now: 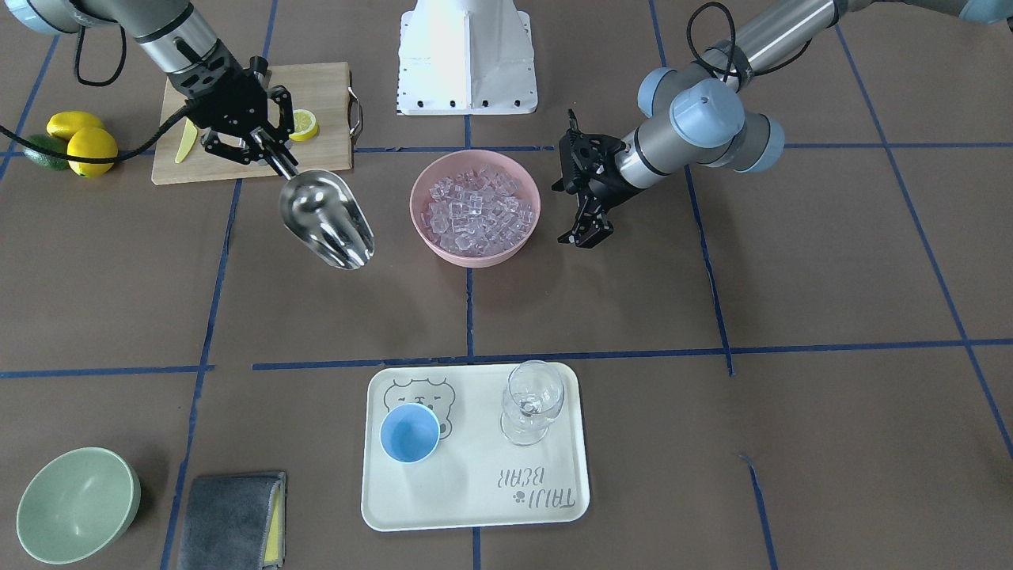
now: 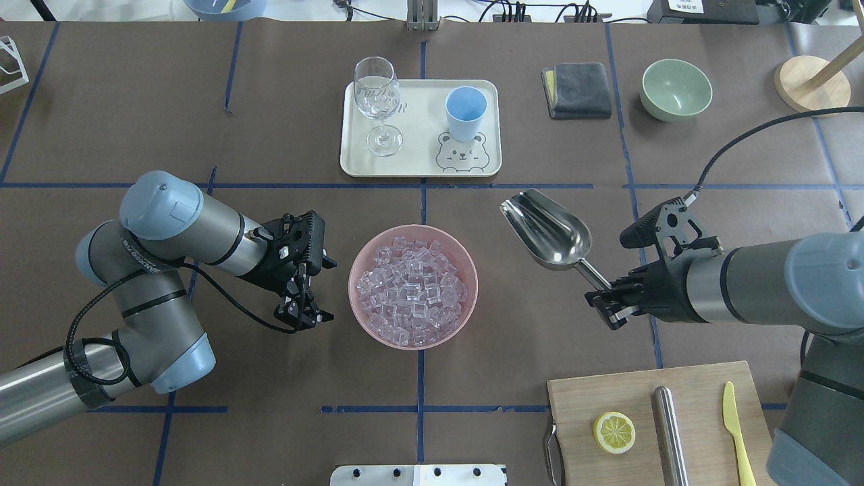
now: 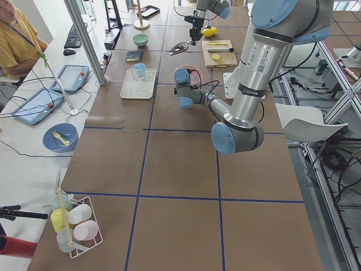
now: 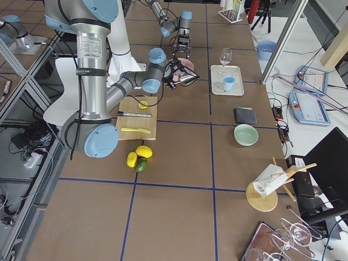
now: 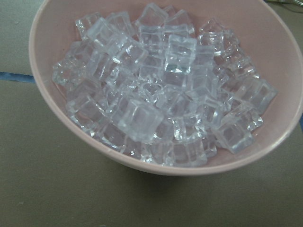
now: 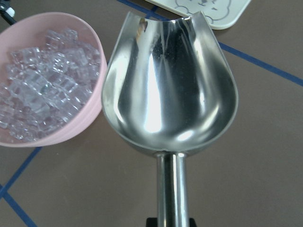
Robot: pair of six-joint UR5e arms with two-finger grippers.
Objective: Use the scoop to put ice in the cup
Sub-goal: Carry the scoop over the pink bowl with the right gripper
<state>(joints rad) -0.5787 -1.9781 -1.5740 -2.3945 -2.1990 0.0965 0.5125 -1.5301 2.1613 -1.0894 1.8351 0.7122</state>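
My right gripper (image 2: 611, 307) is shut on the thin handle of the shiny steel scoop (image 2: 548, 231), which hangs empty above the table, to the right of the pink bowl (image 2: 364, 317). The scoop also shows in the front view (image 1: 326, 219) and the right wrist view (image 6: 170, 90). The ice (image 2: 412, 287) fills the bowl and also fills the left wrist view (image 5: 161, 90). My left gripper (image 2: 304, 316) is open and empty just left of the bowl. The light-blue cup (image 2: 466, 111) stands empty on the cream tray (image 2: 418, 158) at the far side.
A clear stemmed glass (image 2: 376, 101) stands on the tray beside the cup. A wooden cutting board (image 2: 587, 398) with a lemon slice (image 2: 614, 432), a steel cylinder (image 2: 670, 432) and a yellow knife (image 2: 736, 432) lies near right. A grey cloth (image 2: 577, 90) and a green bowl (image 2: 676, 88) lie far right.
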